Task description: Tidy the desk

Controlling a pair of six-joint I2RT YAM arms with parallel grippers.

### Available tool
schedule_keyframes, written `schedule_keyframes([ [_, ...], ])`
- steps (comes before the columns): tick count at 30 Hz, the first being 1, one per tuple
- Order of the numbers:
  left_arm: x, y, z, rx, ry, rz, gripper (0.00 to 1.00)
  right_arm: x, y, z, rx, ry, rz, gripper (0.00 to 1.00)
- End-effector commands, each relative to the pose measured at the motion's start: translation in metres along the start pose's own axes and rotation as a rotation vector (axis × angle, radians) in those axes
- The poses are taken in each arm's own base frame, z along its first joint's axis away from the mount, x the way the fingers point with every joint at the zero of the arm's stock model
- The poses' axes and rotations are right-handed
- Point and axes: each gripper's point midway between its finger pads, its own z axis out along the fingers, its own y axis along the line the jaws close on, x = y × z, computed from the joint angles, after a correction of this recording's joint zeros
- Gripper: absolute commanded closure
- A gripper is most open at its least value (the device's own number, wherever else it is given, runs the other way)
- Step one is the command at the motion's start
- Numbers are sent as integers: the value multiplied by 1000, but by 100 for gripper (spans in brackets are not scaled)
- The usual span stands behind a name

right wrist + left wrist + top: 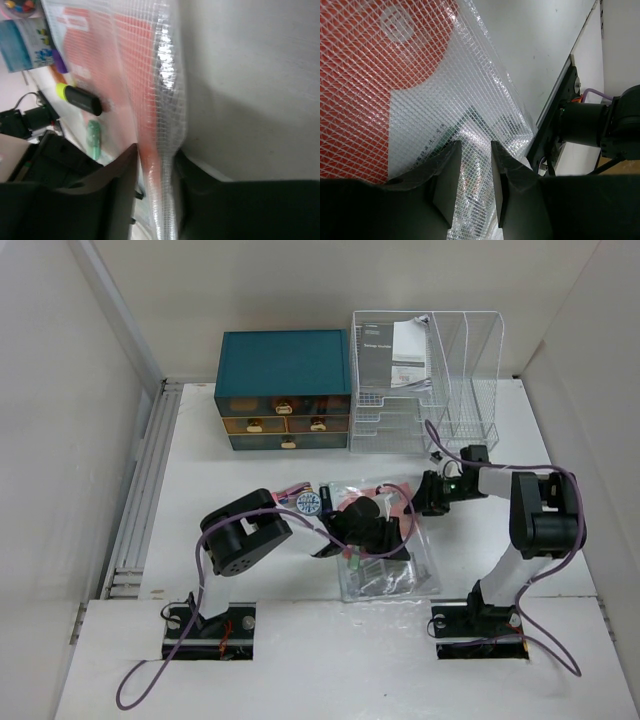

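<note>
A clear mesh zip pouch (400, 575) with red cards and small stationery inside lies mid-desk (220, 470). My left gripper (393, 543) is down on the pouch's middle. In the left wrist view its jaws (476, 150) stand a narrow gap apart with shiny mesh (470, 125) between them, beside a red card (365, 75). My right gripper (425, 498) is at the pouch's far right edge. In the right wrist view it (155, 155) is closing on the pouch's mesh edge (167, 90).
A teal drawer box (285, 390) and a white wire rack (420, 370) with papers stand at the back. A round blue-white item (308, 503) lies by the pouch's far left corner. A black highlighter with a yellow cap (80, 99) and a green item (93, 137) lie near the pouch.
</note>
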Motion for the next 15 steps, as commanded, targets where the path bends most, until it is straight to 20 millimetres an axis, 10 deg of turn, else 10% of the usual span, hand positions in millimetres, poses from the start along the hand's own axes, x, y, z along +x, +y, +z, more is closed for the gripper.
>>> schedule_keyframes([
  [1,24,44,0,-130,73,-2,71,17,2,8,-30,53,-7,67],
  [7,26,52,-3,-141,73,-10,71,19,0,11,-45,52,-29,98],
  [15,14,52,-19,-150,9,-7,55,-5,18,-17,-133,-35,-106,100],
])
